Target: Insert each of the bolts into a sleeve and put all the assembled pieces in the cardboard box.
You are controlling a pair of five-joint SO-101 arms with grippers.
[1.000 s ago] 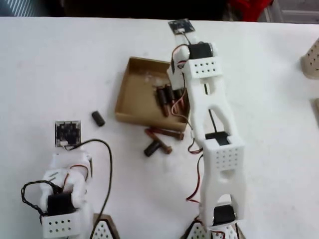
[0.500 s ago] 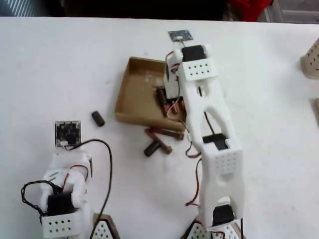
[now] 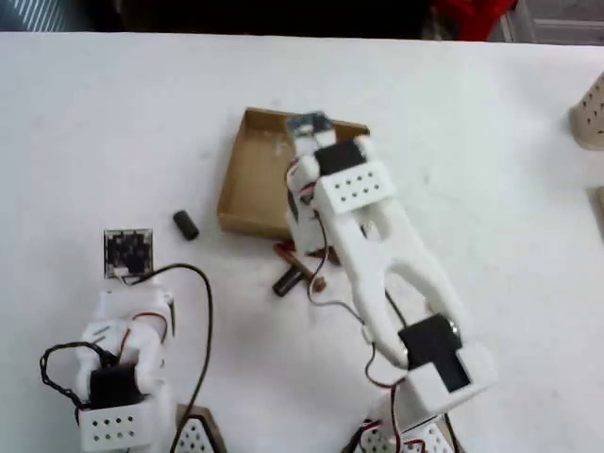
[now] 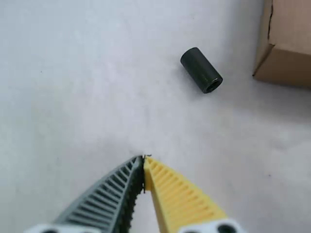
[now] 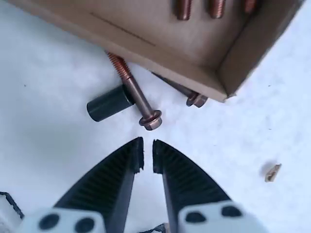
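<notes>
White table [image 3: 491, 142]. Cardboard box [image 5: 146, 34] just beyond right gripper [image 5: 147, 155], bolt ends [image 5: 183, 8] inside. Right gripper: jaws almost pressed together, nothing between. Left gripper [image 4: 143, 167]: jaws pressed together, empty. Bolt [image 5: 133, 92] just ahead of right tips, head toward them; sleeve [image 5: 109, 104] touching its shank. Loose sleeve [image 4: 201, 70] ahead of left gripper, well apart.
</notes>
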